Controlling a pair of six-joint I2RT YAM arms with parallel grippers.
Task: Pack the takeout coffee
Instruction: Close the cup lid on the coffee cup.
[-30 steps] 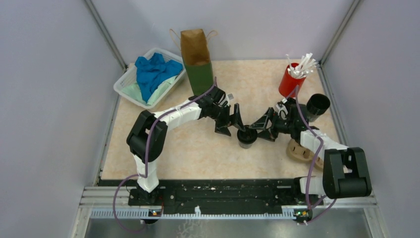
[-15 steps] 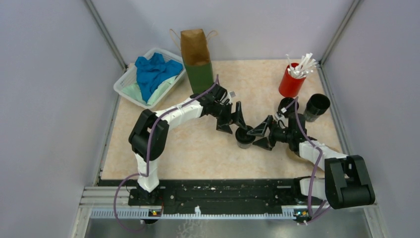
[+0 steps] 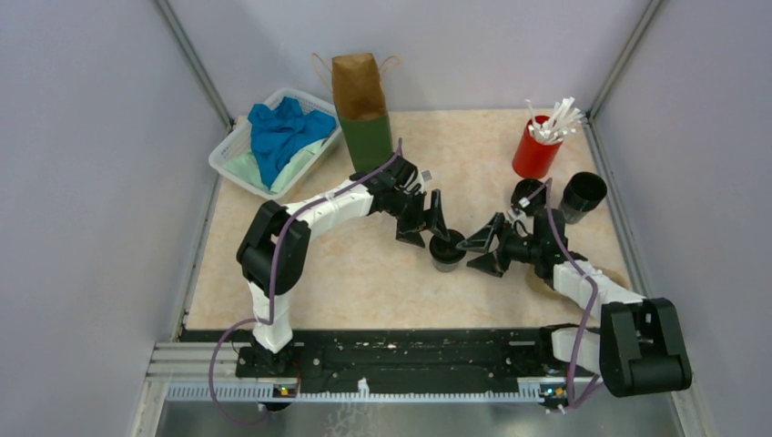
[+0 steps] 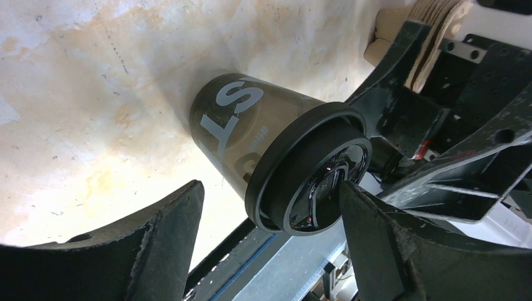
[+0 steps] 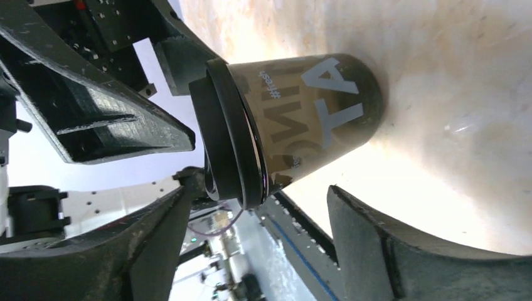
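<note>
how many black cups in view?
3. One black lidded cup between both jaws; second black cup and third black cup beside the red cup of sticks. Paper bag may hide more.

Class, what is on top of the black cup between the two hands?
A round black lid sits on the cup. It hides whatever is inside.

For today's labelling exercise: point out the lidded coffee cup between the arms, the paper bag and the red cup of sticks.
lidded coffee cup (image 3: 447, 246): top external view, on its black lid.
paper bag (image 3: 368, 138): top external view, on its green front face.
red cup (image 3: 533, 157): top external view, on its red side wall.
</note>
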